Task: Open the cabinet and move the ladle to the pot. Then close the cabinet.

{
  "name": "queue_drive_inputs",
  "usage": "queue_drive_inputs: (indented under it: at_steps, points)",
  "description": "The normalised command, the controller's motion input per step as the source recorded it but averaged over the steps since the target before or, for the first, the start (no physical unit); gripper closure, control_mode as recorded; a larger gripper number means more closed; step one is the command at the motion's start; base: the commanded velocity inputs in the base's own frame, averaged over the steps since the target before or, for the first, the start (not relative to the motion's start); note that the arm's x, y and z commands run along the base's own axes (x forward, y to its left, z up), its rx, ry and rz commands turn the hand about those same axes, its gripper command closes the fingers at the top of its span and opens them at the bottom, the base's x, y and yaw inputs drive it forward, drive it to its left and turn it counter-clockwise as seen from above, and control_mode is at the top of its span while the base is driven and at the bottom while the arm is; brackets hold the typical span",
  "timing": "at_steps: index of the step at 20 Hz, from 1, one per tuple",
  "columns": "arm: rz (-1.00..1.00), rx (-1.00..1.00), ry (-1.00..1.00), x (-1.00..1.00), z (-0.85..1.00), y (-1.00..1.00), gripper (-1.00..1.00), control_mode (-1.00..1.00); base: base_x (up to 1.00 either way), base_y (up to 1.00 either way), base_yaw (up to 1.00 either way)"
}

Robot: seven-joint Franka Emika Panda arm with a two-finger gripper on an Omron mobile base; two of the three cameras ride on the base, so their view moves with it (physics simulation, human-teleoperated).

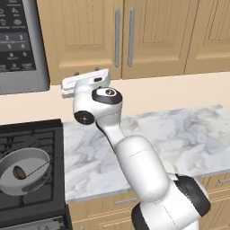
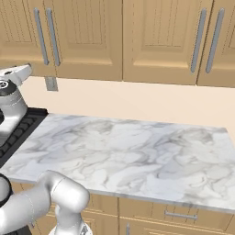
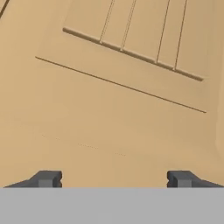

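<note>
The cabinet [image 1: 90, 36] hangs on the wall with both light wood doors shut, and its two silver bar handles [image 1: 124, 38] meet at the middle. On the stove at the lower left sits the grey pot [image 1: 36, 158]. The ladle [image 1: 19, 172] lies inside it, its thin handle resting over the right rim. My gripper [image 3: 113, 178] is open with nothing between its fingertips. It faces the lower panel of the cabinet's left door [image 3: 131, 52] from close by. The white hand [image 1: 85, 81] hovers just under that door, left of the handles.
A grey microwave [image 1: 20, 45] hangs left of the cabinet, above the black stove [image 1: 40, 134]. A marble counter [image 1: 170, 134] runs to the right, with base cabinets beneath it. More wall cabinets [image 2: 160, 36] continue to the right.
</note>
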Motion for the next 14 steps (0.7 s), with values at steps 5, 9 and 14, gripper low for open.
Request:
queue_drive_inputs:
  at_steps: [5,9,14]
  points:
    - [0.15,0.07,0.00,0.49,0.13,-0.35,-1.00,-1.00,0.00,0.00,0.00]
    - [0.11,0.07,0.08,0.28,0.14,-0.23,-1.00,-1.00,0.00,0.00,0.00]
    - [0.03,0.10,0.18,0.02,0.28,-0.08,-1.00,-1.00,0.00,0.00,0.00]
